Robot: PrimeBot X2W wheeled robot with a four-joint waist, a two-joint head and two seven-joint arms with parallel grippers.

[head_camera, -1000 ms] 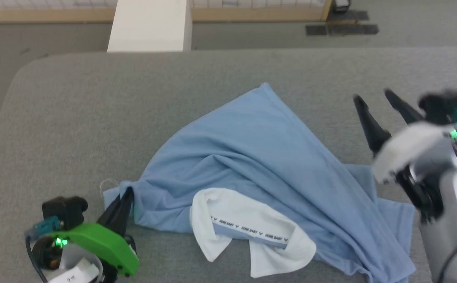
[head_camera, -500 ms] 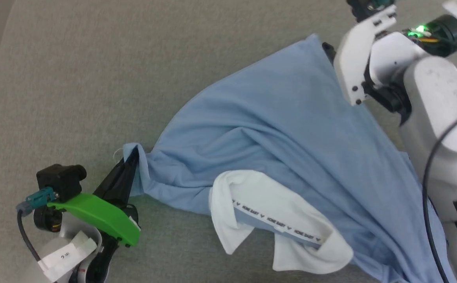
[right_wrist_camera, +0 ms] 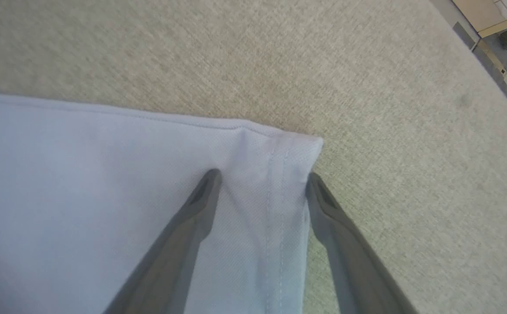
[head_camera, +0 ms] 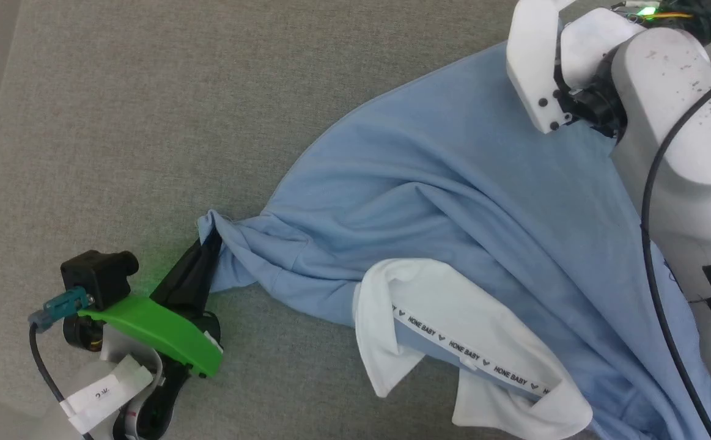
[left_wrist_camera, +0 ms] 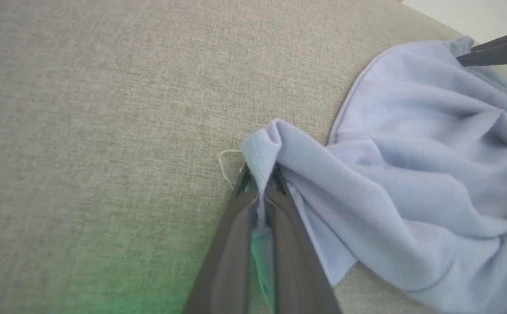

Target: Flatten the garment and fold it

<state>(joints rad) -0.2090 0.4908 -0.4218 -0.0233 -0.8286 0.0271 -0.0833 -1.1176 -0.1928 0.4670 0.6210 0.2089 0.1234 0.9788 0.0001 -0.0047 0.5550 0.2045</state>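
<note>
Dark fingers of my left gripper (left_wrist_camera: 260,176) are pressed together on a bunched corner of the garment (left_wrist_camera: 410,144). A fold of light blue knit is squeezed between them, and its stitched edge pokes out past the tips, with a loose pale thread (left_wrist_camera: 223,163) curling on the surface just beside it. On my right gripper (right_wrist_camera: 262,179) the fingers stand wide apart and hold nothing: one tip sits over the blue fabric and the other at the cloth's side edge, with the shirt's hemmed corner between and just beyond them. I cannot tell whether either tip touches the cloth. From the head camera I see the shirt lying crumpled on the grey woven surface (head_camera: 147,122). It stretches on a rough diagonal from the pinched corner at lower left to the far corner at upper right, where my right arm's white wrist (head_camera: 535,67) covers it. Long creases fan out from the pinched corner across the middle of the cloth. The white collar (head_camera: 428,299) lies open on the near side, turned so that the neck tape (head_camera: 471,354) printed HONE BABY faces up. Behind my left fingers sits the green cover (head_camera: 153,333) of that wrist, with a black camera block (head_camera: 98,275) beside it.
</note>
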